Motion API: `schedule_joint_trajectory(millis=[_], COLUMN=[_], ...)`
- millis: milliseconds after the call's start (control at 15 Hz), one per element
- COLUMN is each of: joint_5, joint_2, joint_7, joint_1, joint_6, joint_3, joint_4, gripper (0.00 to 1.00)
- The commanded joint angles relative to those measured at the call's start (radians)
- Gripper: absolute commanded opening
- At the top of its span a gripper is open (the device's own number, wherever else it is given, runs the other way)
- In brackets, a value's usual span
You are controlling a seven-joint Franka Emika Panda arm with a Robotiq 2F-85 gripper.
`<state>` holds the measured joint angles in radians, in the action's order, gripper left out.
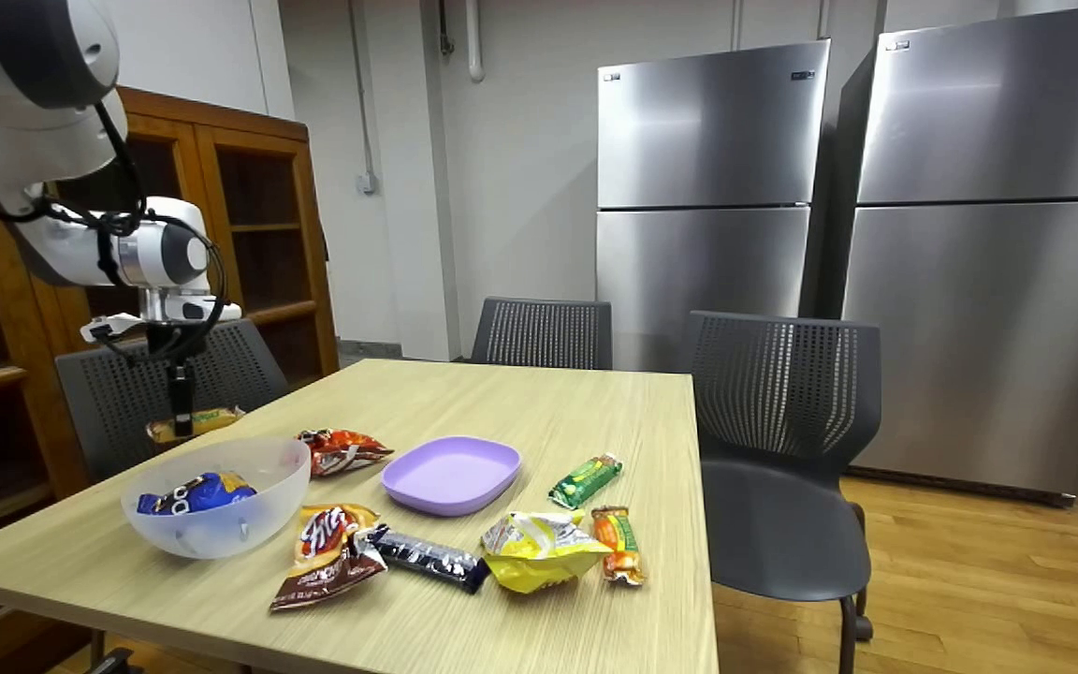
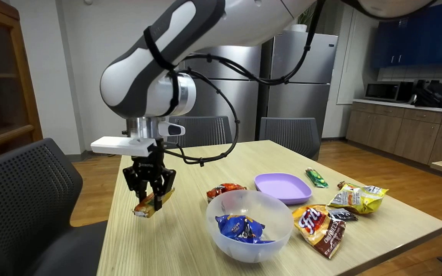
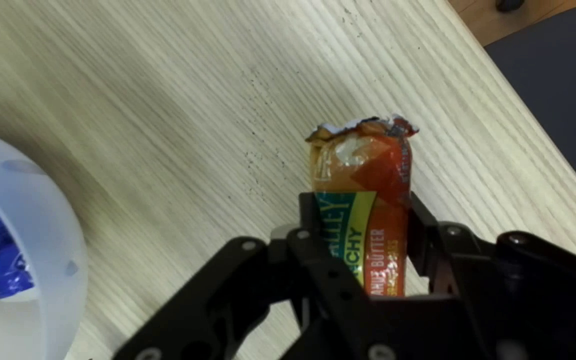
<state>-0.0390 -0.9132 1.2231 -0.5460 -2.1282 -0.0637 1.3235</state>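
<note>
One wrapped bar (image 3: 363, 205) | gripper (image 2: 150, 202): jaws are pinching both long sides | likely light, stiff, crumbly, slick-skinned | mid-length hold is looking safest

The snack-bar wrapper (image 3: 363, 207) looks glossy plastic, the tabletop (image 3: 193, 125) matt wood

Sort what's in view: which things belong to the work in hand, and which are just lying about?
In the work:
gripper
peanut butter bar, in its grip

Seemingly just lying about, untouched:
translucent bowl
blue packet inside it
purple plate
red packet
orange-brown bag
dark packet
yellow bag
green bar
orange bar
</note>
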Motion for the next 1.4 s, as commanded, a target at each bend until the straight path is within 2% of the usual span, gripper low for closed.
schedule_joint_trajectory(millis=[0, 467, 1333], joint_5=[-0.008, -0.018, -0.031], joint_2=[0.112, 0.203, 0.341], joint_7=[-0.066, -0.152, -0.271], joint_1=[0.027, 0.099, 0.230], joint_6=[0.056, 0.058, 0.046], joint_3=[-0.017, -0.041, -0.024], joint_4=[0.097, 0.210, 0.412], gripper=[0.18, 0.18, 0.18])
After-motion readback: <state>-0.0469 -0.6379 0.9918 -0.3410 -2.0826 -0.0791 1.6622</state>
